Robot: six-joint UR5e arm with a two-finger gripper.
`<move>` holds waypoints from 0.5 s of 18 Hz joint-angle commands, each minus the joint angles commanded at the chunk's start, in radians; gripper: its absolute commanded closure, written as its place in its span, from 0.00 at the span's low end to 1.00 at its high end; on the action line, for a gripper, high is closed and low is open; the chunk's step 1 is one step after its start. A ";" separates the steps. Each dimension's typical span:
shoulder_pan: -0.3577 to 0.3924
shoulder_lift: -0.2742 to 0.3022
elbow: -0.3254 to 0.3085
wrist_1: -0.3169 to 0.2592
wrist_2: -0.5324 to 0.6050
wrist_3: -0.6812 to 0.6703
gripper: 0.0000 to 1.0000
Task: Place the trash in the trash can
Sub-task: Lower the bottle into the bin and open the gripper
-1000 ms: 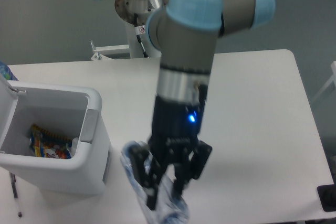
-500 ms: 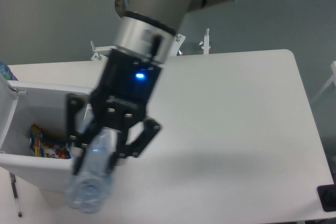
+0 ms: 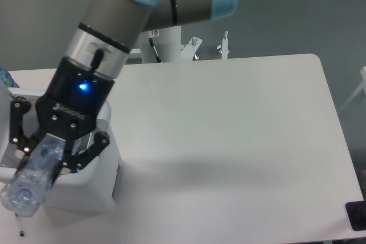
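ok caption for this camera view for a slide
Gripper holds a clear plastic bottle over the open white trash can.

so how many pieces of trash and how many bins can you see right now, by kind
clear bluish plastic bottle: 1
boxy white plastic trash can: 1
total: 2, with the bottle clamped in the gripper over the bin

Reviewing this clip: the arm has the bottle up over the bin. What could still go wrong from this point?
The gripper holds the bottle tilted, its lower end jutting past the trash can's near rim. If released here, it may strike the rim or drop outside onto the table. The arm also hides most of the bin opening from this camera, so the clearance between fingers and bin wall cannot be judged; lowering further might bump the can.
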 joint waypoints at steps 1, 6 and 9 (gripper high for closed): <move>-0.003 0.003 -0.009 0.000 0.000 0.018 0.49; -0.003 0.003 -0.019 0.000 0.000 0.046 0.06; -0.002 0.006 -0.023 0.000 0.000 0.046 0.00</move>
